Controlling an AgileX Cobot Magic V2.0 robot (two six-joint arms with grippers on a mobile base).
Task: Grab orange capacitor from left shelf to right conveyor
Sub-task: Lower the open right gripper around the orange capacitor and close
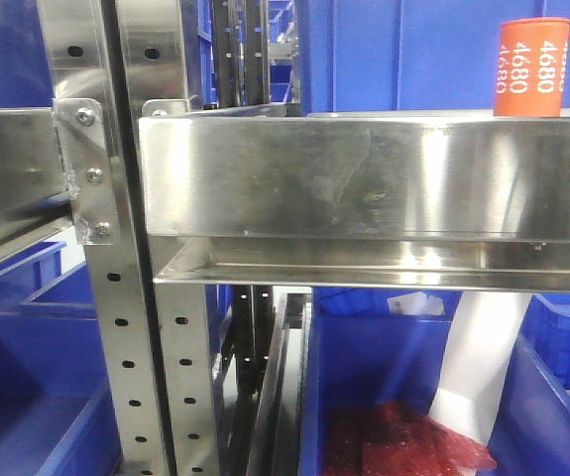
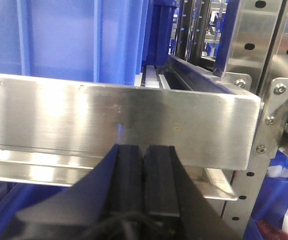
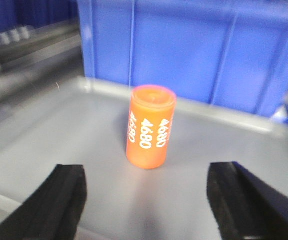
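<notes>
Right wrist view, right pincer (image 3: 145,176) spread wide, orange capacitor (image 3: 150,127) upright ahead

Base of orange capacitor (image 1: 532,65) behind shelf (image 1: 364,178)

The right tool (image 3: 145,186) is spread wide, with bare floor of the right shelf (image 3: 58,130) on both sides of the upright orange capacitor (image 3: 150,127), room for a finger each side. A blue bin (image 3: 194,50) walls off the back. For the left tool (image 2: 144,152), closed up, the shelf's tall front lip blocks the straight way in.
</notes>
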